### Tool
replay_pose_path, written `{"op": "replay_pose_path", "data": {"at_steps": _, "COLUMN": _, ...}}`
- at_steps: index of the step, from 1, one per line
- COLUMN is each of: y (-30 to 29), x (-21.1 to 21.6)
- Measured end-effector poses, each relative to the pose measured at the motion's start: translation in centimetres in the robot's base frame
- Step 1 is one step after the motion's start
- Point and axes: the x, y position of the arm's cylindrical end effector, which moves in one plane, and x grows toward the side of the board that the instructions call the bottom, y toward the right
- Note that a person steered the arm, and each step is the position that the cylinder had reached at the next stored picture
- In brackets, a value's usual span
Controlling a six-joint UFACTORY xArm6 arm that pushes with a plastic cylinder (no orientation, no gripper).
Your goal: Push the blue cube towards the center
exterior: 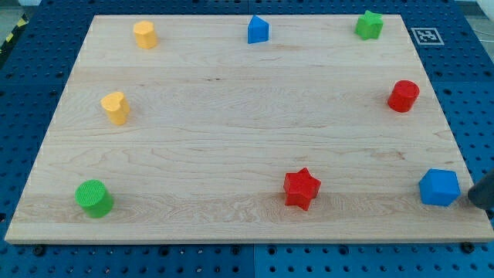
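We found the blue cube near the desk's bottom right corner, close to its right edge and well away from the middle. Our tip sat just to the view's right of it, a dark rounded shape cut off by the frame's edge, near the cube's right face; whether the two touched we could not tell. We carried no hand on this arm, only the rod, so nothing was held.

The other blocks lay spread round the desk's rim. A red star stood at the bottom, left of the cube and well apart from it. A red cylinder stood above the cube near the right edge. A green star-like block sat in the top right corner, and a second blue block (house-shaped, with a pointed top) sat at the top middle. A yellow cylinder-like block lay at the top left, a yellow heart on the left side, and a green cylinder in the bottom left corner.
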Motion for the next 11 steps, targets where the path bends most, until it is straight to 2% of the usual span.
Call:
{"op": "replay_pose_path", "data": {"at_steps": 1, "y": -3.3, "x": -0.1}}
{"op": "replay_pose_path", "data": {"at_steps": 3, "y": -4.0, "x": -2.5}}
{"op": "replay_pose_path", "data": {"at_steps": 4, "y": -3.7, "x": 0.8}}
{"op": "replay_pose_path", "data": {"at_steps": 5, "y": -4.6, "x": 0.6}}
{"op": "replay_pose_path", "data": {"at_steps": 6, "y": -8.1, "x": -0.8}}
{"op": "replay_pose_path", "data": {"at_steps": 7, "y": -8.7, "x": -2.0}}
{"op": "replay_pose_path", "data": {"at_steps": 9, "y": -3.1, "x": -1.7}}
{"op": "replay_pose_path", "data": {"at_steps": 11, "y": -7.9, "x": -3.2}}
